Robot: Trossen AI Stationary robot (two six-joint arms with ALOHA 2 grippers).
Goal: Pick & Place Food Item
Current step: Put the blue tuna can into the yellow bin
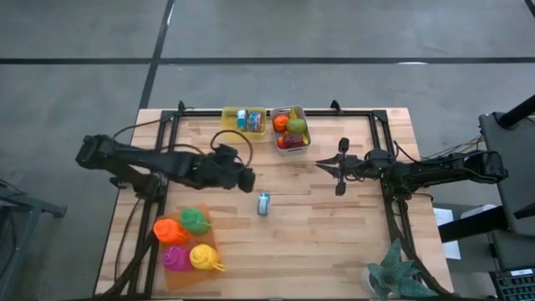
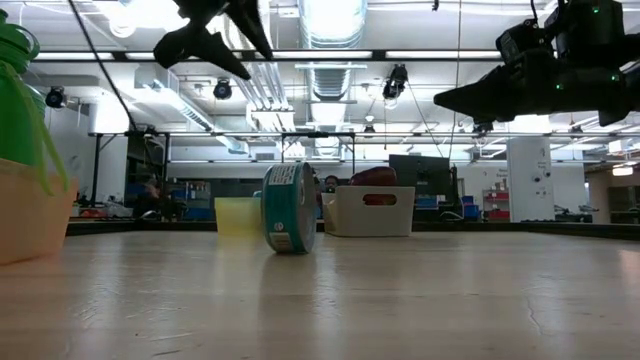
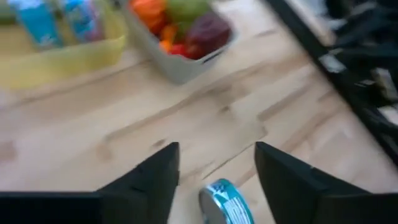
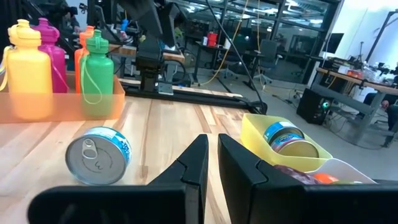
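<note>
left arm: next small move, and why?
Probably lower the left claw rightward and towards the table's front, over the can, and close on it. The can lies on its side on the bare table, apart from the yellow tray and white bin, and the left wrist view shows it just beyond the open fingers. The right claw waits shut.

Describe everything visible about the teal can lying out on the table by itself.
The can is a short metal tin with a teal printed label and a silver pull-tab lid. It lies on its side on the bare wooden table, near the middle, resting on its curved wall. Nothing grips it: the left end effector hangs open high up, behind and to the left of it, fingers not yet either side. The yellow bin and the grey bin stand apart from it towards the back edge.
</note>
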